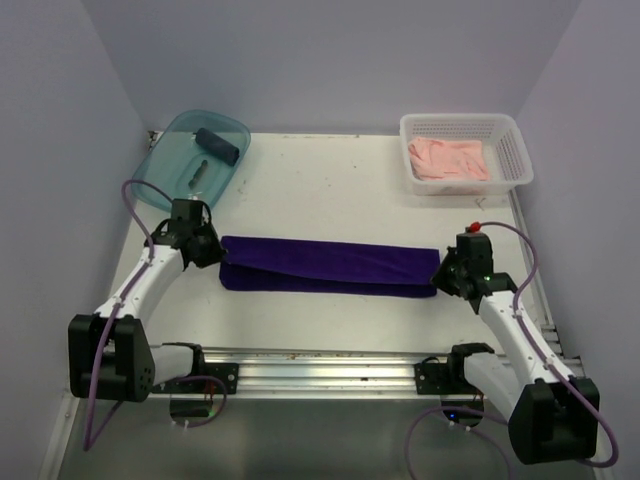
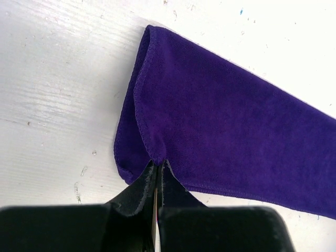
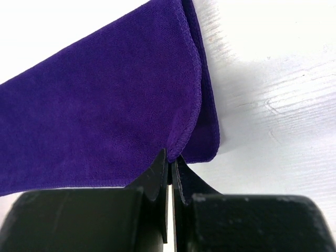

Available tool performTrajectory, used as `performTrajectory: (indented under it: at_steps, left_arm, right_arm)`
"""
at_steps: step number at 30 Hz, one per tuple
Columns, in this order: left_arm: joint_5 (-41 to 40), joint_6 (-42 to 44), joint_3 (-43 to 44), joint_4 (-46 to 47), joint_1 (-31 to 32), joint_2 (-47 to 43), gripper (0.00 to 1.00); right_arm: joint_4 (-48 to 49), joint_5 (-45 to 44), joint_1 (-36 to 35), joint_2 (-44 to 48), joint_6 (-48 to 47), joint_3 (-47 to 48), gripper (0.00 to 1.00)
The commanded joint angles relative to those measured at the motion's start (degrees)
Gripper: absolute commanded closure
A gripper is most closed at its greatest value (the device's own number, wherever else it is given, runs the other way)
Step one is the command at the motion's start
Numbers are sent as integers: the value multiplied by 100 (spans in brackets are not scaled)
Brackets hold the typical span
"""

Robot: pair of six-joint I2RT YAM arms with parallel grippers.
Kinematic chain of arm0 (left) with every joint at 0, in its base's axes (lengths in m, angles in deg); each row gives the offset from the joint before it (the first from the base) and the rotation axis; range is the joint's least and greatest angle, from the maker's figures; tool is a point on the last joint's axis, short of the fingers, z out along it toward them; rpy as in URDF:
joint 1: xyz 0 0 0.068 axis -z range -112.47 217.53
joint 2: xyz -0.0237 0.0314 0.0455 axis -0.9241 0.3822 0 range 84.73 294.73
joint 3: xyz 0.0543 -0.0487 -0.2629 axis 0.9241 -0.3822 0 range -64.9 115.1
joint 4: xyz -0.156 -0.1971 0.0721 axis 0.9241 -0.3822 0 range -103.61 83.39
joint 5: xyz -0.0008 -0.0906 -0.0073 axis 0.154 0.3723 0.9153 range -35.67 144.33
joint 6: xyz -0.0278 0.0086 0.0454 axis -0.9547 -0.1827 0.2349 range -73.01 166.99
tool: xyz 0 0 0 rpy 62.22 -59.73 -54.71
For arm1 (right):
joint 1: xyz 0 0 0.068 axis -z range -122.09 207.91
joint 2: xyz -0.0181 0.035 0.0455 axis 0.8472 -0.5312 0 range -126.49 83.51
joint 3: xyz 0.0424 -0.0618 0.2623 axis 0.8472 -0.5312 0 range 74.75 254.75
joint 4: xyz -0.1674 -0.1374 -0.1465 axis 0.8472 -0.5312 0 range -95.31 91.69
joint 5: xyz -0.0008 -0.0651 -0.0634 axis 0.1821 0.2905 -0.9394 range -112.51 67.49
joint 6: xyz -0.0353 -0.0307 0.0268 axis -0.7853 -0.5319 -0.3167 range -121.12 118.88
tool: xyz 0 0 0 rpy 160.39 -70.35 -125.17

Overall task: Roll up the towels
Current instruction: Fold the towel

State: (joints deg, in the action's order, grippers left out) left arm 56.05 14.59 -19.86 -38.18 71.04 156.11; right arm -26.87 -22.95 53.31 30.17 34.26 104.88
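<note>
Top external: purple towel (image 1: 325, 265) lies left-right (folded).

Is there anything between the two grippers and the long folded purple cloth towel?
Nothing visible does. The left gripper and the right gripper are each shut on one end of the folded deep purple cloth towel.

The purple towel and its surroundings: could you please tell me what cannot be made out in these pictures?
- Purple towel: both wrist views cut off its length at the frame edge; the pinched hem is hidden between the left fingers and the right fingers.
- Pink towel: top view, its lower part hidden by the white basket wall.
- Small grey object in the teal tray, beside the dark rolled towel: top view, too small to identify.
</note>
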Motion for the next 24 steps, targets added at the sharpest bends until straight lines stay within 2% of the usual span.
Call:
performTrajectory:
  at_steps: [1,11,12,13,15,16,17,18,24]
  left_arm:
    - [-57,-126,-56,-42,-34,-176,100]
    - [-136,-337,-469,213,-34,26,100]
    - [-145,-354,-478,230,-34,34,100]
    - [-145,-354,-487,230,-34,78,100]
    - [-154,-346,-435,195,-34,122,87]
    - [-145,-346,-399,152,-34,131,81]
    - [-145,-346,-303,134,-34,122,70]
    - [-293,-346,-242,108,-34,105,68]
    - [-356,-188,224,186,114,-150,67]
  right_arm:
    - [-229,27,-6,149,13,46,100]
    - [-98,150,3,-18,171,-367,100]
    - [-98,159,3,-44,171,-367,96]
    - [-98,150,-6,-88,171,-350,83]
    - [-132,72,-6,-106,145,-280,68]
    - [-220,62,-6,-115,93,-227,57]
    - [-273,-138,3,-115,49,-105,55]
    - [-299,-253,-6,-115,22,-43,54]
    - [-309,-632,29,-554,-268,476,53]
